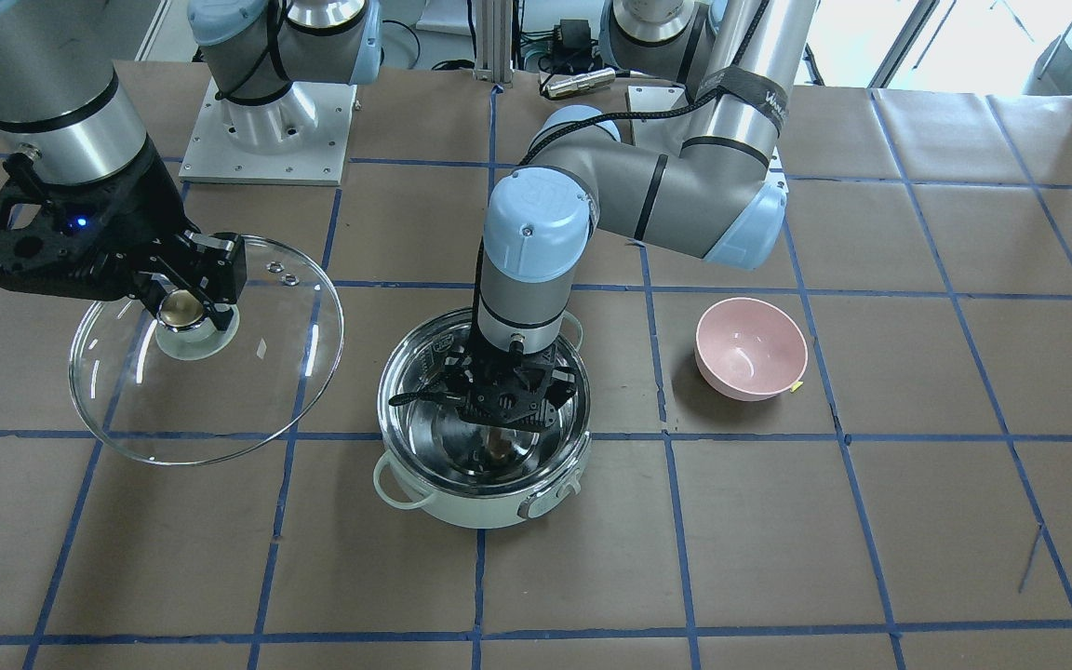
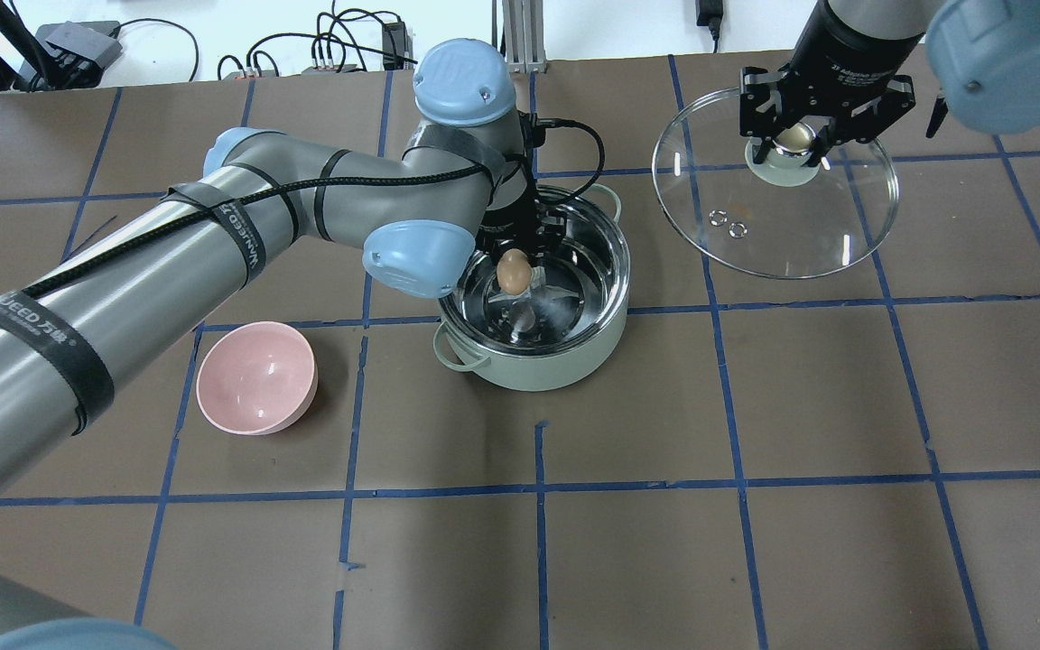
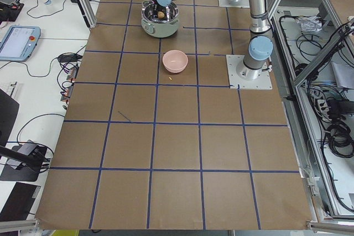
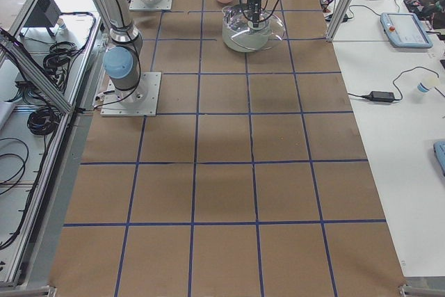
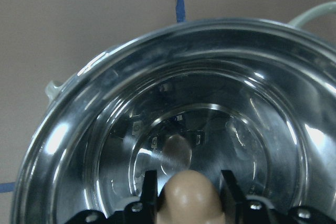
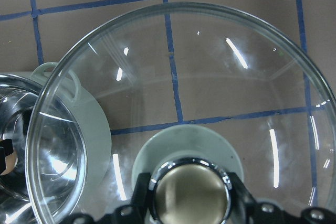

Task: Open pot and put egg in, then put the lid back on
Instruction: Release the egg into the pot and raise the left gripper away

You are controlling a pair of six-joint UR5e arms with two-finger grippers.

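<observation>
The mint-white pot (image 2: pixel 565 366) stands open at the table's middle, its steel inside showing (image 5: pixel 210 124). My left gripper (image 2: pixel 515 271) is opening around the tan egg (image 2: pixel 512 270) inside the pot, above the bottom; the egg also shows between the fingers in the left wrist view (image 5: pixel 190 192). My right gripper (image 2: pixel 794 140) is shut on the lid's beige-gold knob (image 6: pixel 190 195) and holds the clear glass lid (image 2: pixel 782 235) in the air beside the pot. In the front view the lid (image 1: pixel 220 400) hangs left of the pot (image 1: pixel 462 498).
A pink bowl (image 2: pixel 256 379) stands empty on the robot's left of the pot; it also shows in the front view (image 1: pixel 750 349). Blue tape lines grid the brown table cover. The left arm's wrist reaches over the pot's back rim.
</observation>
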